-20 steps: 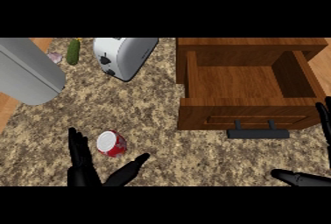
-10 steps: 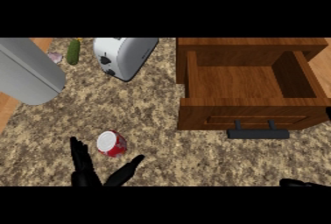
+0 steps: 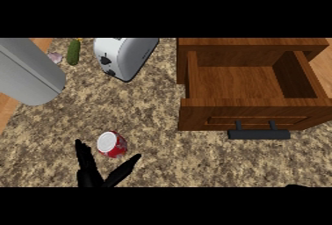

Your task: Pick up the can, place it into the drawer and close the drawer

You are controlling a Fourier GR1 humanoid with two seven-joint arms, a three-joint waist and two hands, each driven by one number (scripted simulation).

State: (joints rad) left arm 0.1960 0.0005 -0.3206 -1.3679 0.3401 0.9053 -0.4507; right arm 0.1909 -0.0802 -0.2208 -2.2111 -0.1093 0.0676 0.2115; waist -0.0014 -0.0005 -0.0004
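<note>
The can stood upright on the speckled stone counter, its pale lid turned up toward the head view and its red wall showing below the rim, so its long axis ran up and down rather than along the surface. It sat in the lower left part of the counter, well apart from the drawer.

The left hand lay just on the near side of it, coming in from the lower edge, spread wide and holding nothing. Its fingers rose along the can's left side and the thumb angled up just beside its lower right, so the can sat in the mouth of that fork, just ahead of the palm. Whether any finger touched the red wall could not be told.

Only a dark sliver of the right hand showed at the lower right edge, and its state could not be told. The left was plainly the nearer hand, and closing around the can looked like the step in hand.

The wooden drawer stood pulled open up and to the right, its black handle facing the robot. A toaster and a cucumber lay at the far edge
</note>
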